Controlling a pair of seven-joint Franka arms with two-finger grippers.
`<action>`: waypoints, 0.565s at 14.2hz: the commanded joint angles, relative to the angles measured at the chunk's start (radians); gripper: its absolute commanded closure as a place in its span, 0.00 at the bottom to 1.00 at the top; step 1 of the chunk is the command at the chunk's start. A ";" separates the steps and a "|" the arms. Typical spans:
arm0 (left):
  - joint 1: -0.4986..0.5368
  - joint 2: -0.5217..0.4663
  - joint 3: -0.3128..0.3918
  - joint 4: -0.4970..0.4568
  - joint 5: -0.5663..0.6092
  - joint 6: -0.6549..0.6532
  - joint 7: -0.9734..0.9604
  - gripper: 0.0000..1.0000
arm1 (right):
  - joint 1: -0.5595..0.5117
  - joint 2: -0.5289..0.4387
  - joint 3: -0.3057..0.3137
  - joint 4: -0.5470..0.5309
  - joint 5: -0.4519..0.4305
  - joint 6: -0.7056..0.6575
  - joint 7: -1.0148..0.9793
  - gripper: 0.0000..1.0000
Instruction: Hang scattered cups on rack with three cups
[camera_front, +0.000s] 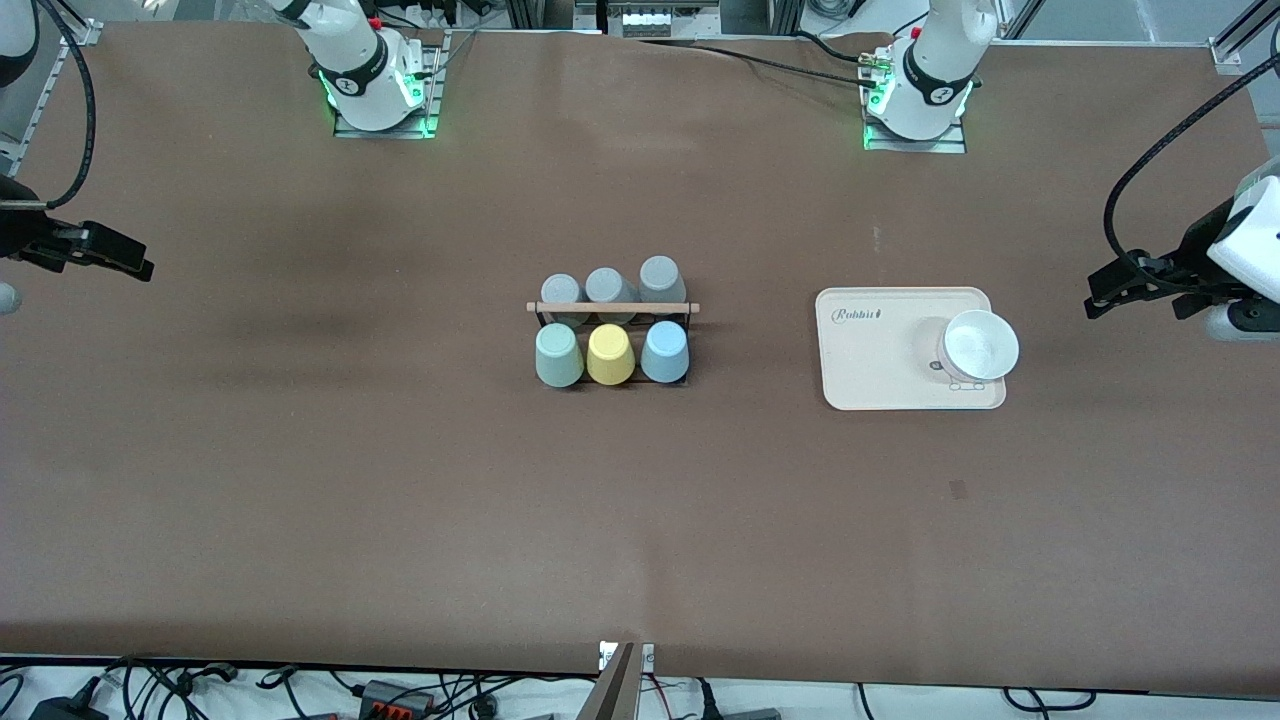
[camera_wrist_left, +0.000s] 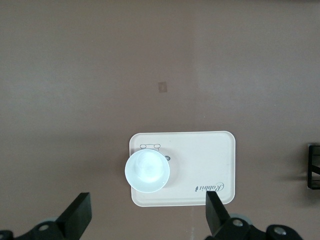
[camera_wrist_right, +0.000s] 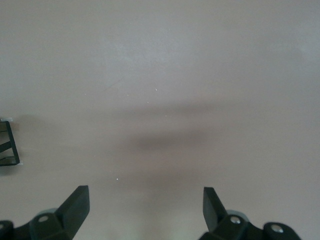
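Mint cup (camera_front: 558, 356) and blue cup (camera_front: 664, 352) hang on rack (camera_front: 612, 308), well apart from both grippers. Left gripper (camera_wrist_left: 147, 220) spread above tray (camera_wrist_left: 210, 150); right gripper (camera_wrist_right: 145, 212) spread over bare table (camera_wrist_right: 160, 75).

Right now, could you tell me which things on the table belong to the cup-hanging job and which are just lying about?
Part of the job:
- mint green cup, on the rack
- light blue cup, on the rack
- yellow cup, between those two
- three grey cups, on the rack
- rack, mid-table

Just lying about:
- cream tray
- white bowl, on the tray
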 joint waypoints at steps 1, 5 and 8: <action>-0.005 -0.023 -0.002 -0.021 0.019 0.009 -0.008 0.00 | 0.009 -0.037 -0.002 -0.048 0.014 0.022 0.001 0.00; -0.005 -0.023 -0.002 -0.021 0.019 0.010 -0.008 0.00 | 0.007 -0.072 -0.002 -0.100 0.016 0.064 0.004 0.00; -0.005 -0.023 -0.002 -0.021 0.019 0.012 -0.008 0.00 | 0.007 -0.071 -0.002 -0.099 0.016 0.059 0.002 0.00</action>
